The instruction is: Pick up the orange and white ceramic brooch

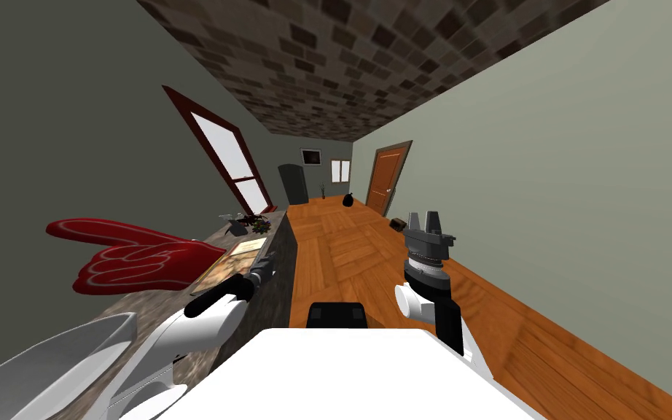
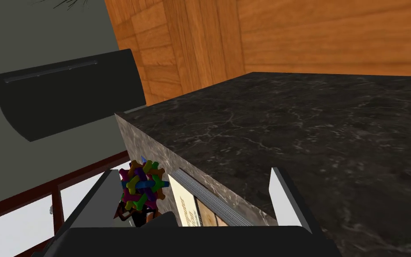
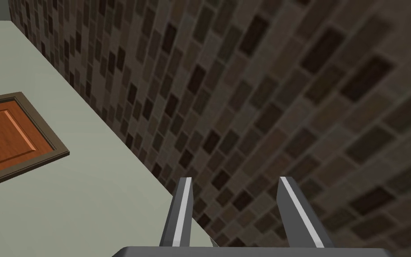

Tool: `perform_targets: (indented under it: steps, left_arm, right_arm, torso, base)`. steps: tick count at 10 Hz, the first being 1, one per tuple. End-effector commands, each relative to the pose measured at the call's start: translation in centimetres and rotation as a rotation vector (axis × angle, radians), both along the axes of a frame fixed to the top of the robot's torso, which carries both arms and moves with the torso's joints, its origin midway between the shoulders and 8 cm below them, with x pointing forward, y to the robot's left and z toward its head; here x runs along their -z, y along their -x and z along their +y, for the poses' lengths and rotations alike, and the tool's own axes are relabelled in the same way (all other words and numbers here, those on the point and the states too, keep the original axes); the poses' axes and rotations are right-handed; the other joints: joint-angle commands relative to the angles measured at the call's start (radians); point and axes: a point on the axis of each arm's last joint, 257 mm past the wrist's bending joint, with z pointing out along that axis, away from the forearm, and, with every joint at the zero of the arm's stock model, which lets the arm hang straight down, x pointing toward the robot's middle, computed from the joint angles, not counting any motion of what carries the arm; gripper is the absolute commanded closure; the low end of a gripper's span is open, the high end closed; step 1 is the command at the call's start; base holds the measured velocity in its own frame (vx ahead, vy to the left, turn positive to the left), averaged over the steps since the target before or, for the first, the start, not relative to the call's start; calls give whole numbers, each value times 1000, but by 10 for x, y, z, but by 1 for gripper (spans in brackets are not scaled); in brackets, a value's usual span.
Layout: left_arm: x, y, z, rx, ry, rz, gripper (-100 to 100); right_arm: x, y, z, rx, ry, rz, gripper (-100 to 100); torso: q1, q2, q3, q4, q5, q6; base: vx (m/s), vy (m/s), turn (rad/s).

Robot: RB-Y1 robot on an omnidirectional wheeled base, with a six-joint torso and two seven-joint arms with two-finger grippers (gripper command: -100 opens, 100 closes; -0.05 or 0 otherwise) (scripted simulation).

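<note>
Both claws are empty. The left gripper (image 2: 193, 174) is spread wide over the dark stone counter (image 2: 311, 134), with a multicoloured toy (image 2: 142, 187) just beside one finger. The right gripper (image 3: 236, 180) is parted and raised, well apart from the counter. I can't pick out the brooch; it's probably in the small clutter (image 1: 243, 222) at the counter's far end. Expect it to be light, stiff, glaze-slick and chippable, so pinch it gently across the rim.

Dark marbled counter (image 2: 316, 134) lines a wood floor (image 1: 342, 248); red-framed window (image 1: 229, 157), orange door (image 1: 385, 179), perhaps a cabinet (image 1: 293, 184) beyond.
</note>
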Motion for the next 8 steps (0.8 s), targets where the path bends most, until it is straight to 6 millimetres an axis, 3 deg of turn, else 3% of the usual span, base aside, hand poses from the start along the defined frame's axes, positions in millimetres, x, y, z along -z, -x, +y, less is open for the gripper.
perform_targets:
  steps: [1,8]
  left_arm:
    - [14,12,1,-9,13,61,-100]
    - [58,61,-2,-32,79,279,-100]
  right_arm:
    - [0,0,0,0,0,0,0]
    - [0,0,0,0,0,0,0]
  torso:
    - [0,0,0,0,0,0]
    - [1,1,0,0,0,0]
  base:
    - [33,2,31]
    - [26,8,30]
